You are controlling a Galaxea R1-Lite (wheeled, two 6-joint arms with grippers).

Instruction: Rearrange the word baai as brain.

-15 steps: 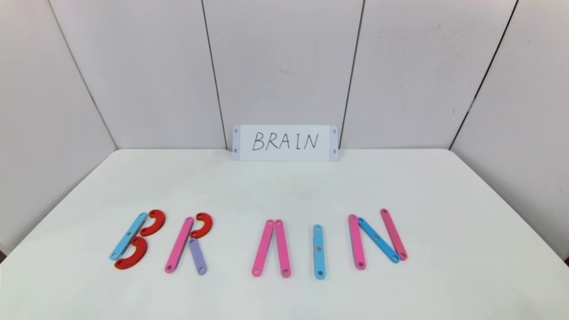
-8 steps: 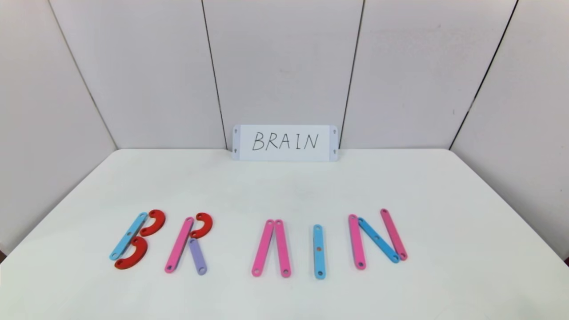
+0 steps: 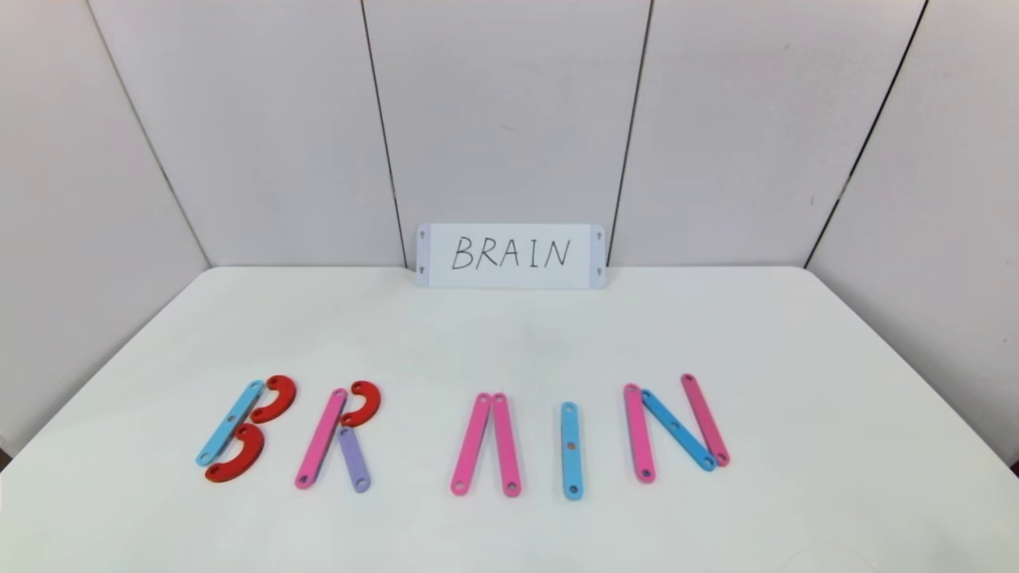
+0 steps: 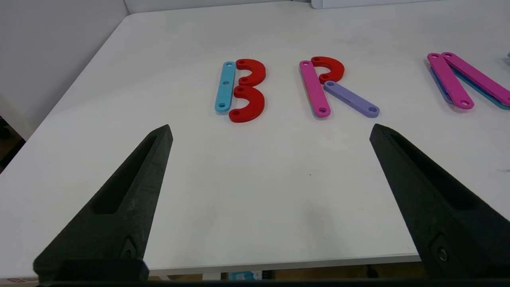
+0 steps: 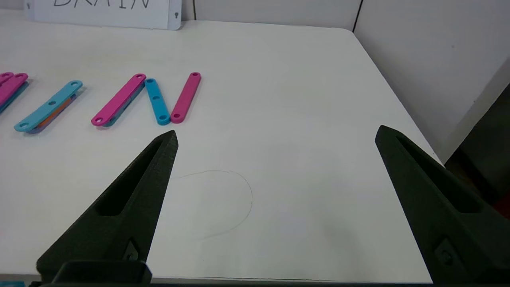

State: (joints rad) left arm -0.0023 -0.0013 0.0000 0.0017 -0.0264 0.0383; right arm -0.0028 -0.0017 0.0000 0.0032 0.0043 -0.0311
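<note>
With brain (image 3: 478, 434) spelled out at six o'clock on the tabletop (image 3: 509, 334), I judge it done; left tool (image 4: 271, 131) and right tool (image 5: 277, 135) hang spread, empty.

In the head view neither arm showed. The left wrist view cut off the A (image 4: 466, 79) at its edge, and strips lying under its pink ones were mostly hidden. Beside the white card (image 5: 103, 12), itself cropped through its lettering, the right wrist view lost part of the A, and another piece lay half-hidden under the I (image 5: 48, 105).
</note>
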